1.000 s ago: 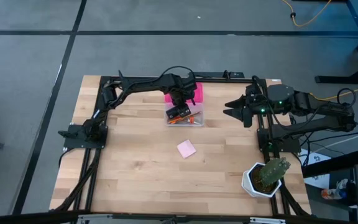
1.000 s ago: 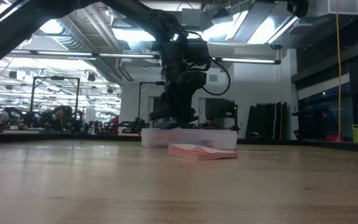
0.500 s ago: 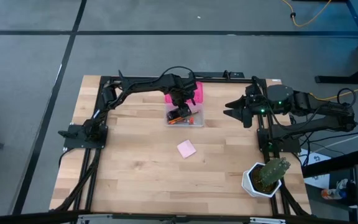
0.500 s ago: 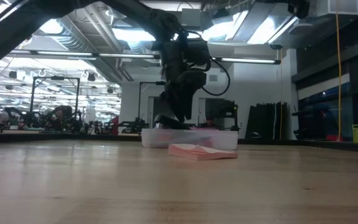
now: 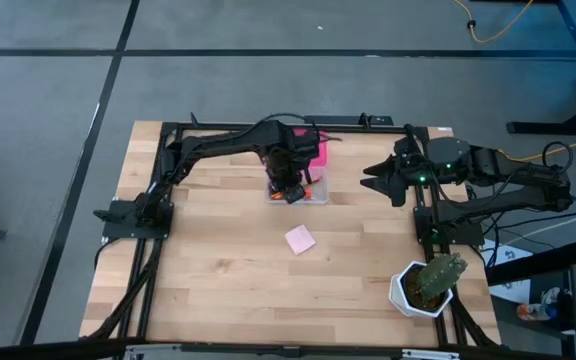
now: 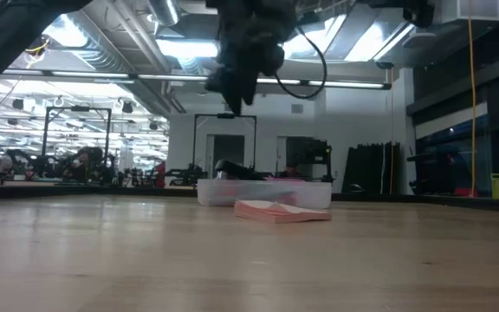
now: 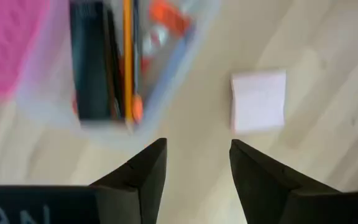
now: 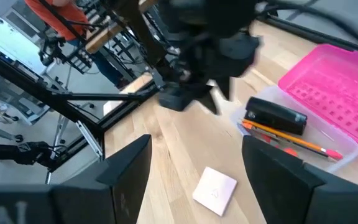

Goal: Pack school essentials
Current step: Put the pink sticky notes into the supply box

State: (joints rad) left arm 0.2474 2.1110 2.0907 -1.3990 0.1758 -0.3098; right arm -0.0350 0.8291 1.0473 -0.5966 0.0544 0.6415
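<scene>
1. Near: the pink square notepad (image 5: 300, 239) lies alone mid-frame on the table (image 5: 208, 270).
2. Farther: the left gripper (image 5: 288, 186), fingers apart and empty, hangs above the clear box (image 5: 313, 193) holding the orange pencil (image 7: 128, 56).
3. Right gripper (image 5: 376, 176), jaws wide, waits at the right.
4. Next, probably: fetch the pencil.

Pale pink notepad (image 5: 300, 239) on light, wood-grained worktop (image 5: 218, 270). Clear box (image 7: 185, 56) with bright pink lid (image 8: 334, 93); inside, black oblong item (image 8: 275, 116), orange pencil (image 7: 128, 56), orange-red piece (image 7: 166, 15). Green cactus (image 5: 436, 277) in white pot (image 5: 405, 299). Dark pincers (image 7: 194, 165).
</scene>
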